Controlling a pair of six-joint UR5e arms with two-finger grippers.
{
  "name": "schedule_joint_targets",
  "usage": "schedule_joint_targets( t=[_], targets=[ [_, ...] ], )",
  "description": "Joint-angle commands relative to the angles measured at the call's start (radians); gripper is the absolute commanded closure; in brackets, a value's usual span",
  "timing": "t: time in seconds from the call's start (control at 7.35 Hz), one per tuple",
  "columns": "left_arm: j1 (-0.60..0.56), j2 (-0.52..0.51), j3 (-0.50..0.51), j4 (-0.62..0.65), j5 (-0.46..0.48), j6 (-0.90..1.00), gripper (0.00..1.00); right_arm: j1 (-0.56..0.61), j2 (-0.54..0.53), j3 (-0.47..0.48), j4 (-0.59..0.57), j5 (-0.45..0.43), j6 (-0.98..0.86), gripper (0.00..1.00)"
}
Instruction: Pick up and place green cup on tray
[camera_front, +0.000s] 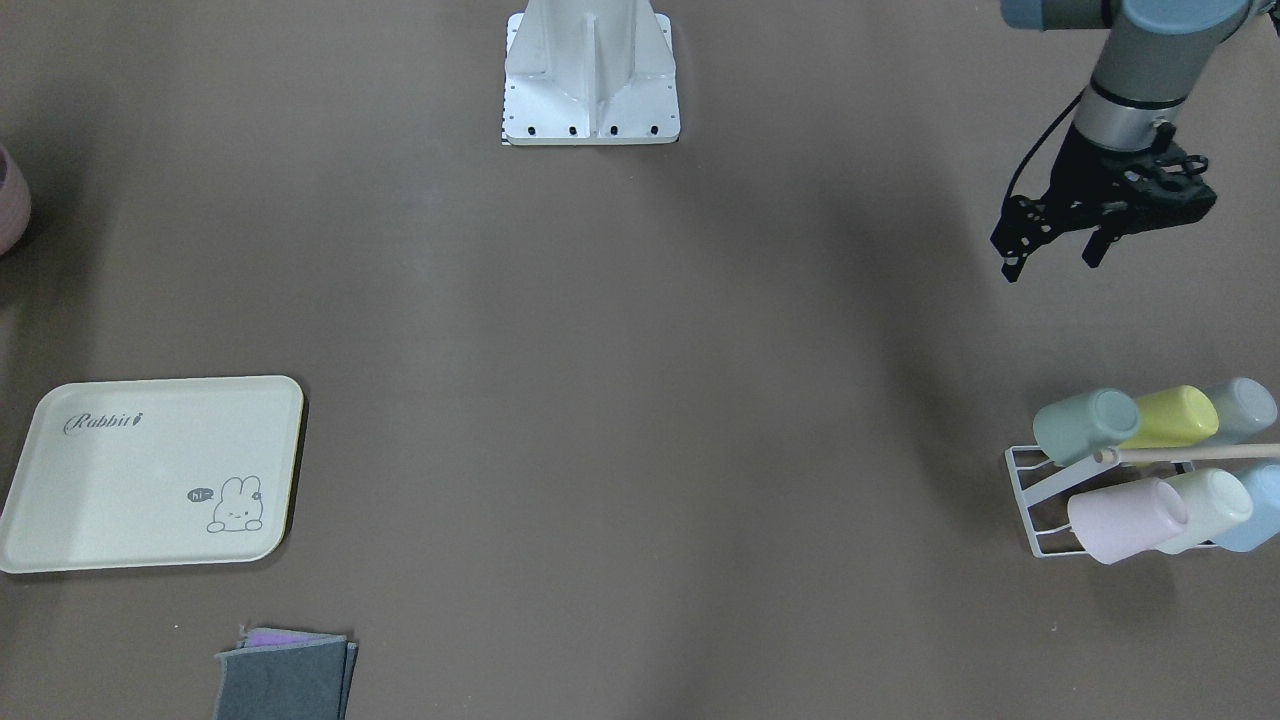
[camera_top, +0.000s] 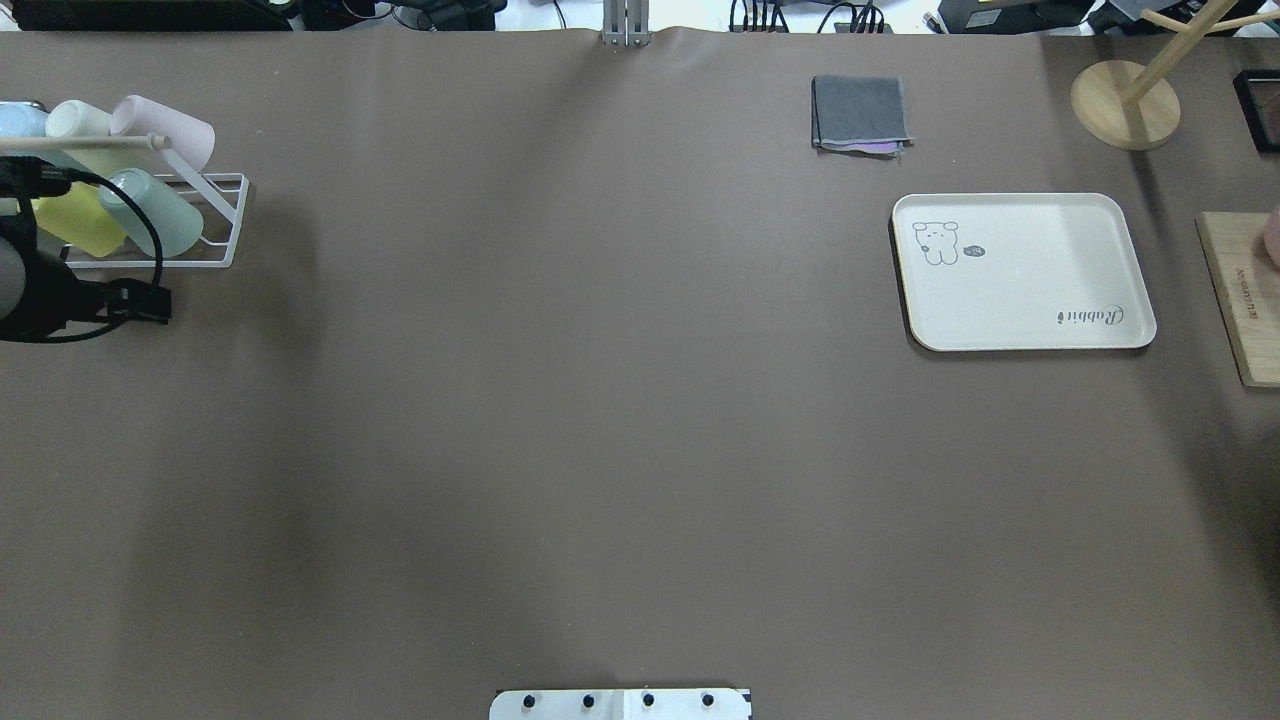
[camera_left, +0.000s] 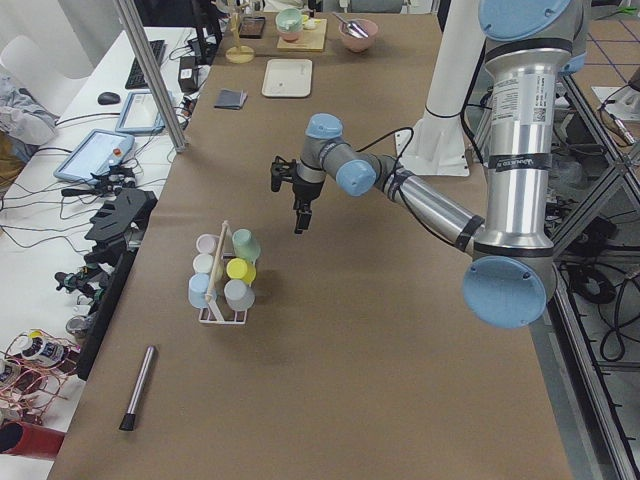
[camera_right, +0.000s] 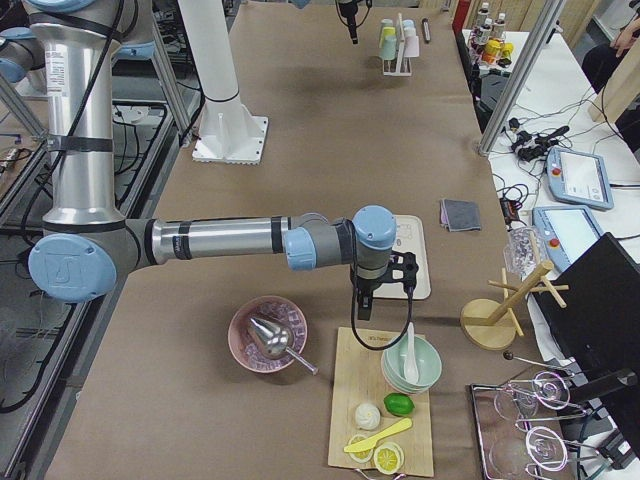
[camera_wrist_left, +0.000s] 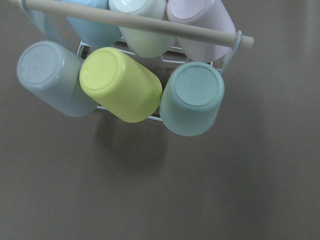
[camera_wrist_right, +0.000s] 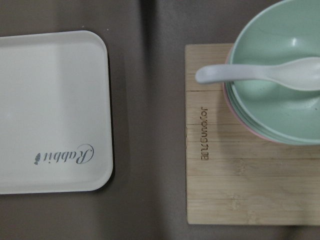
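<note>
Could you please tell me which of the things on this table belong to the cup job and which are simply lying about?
Part of the job:
green cup
tray
left gripper, open, close to the cups

Just lying about:
yellow-green cup
pink cup
folded grey cloth
wooden board
green bowl

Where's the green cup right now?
Front-facing view, far right (robot's left): the green cup sits on the white rack, at its end nearest table centre, beside the yellow-green cup.
</note>
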Motion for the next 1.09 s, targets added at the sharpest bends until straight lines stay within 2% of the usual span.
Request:
schedule_joint_targets(
  t=[0.0,0.14,0.41,0.95],
  targets=[
    [0.080,-0.005,0.002,0.020,0.127,0.288,0.03,-0.030,0.052,-0.150,0.172,0.051,0.054,0.00],
    [0.082,-0.011,0.001,0.046,0.156,0.429,0.03,-0.050,0.087,-0.191,0.215,0.059,0.066,0.00],
    [0.120,-0.066,-0.002,0.150,0.373,0.744,0.03,-0.108,0.155,-0.244,0.222,0.060,0.136,0.00],
    [0.319,-0.221,0.007,0.399,0.798,1.230,0.03,-0.251,0.192,-0.325,0.231,0.037,0.140,0.00]
  ],
)
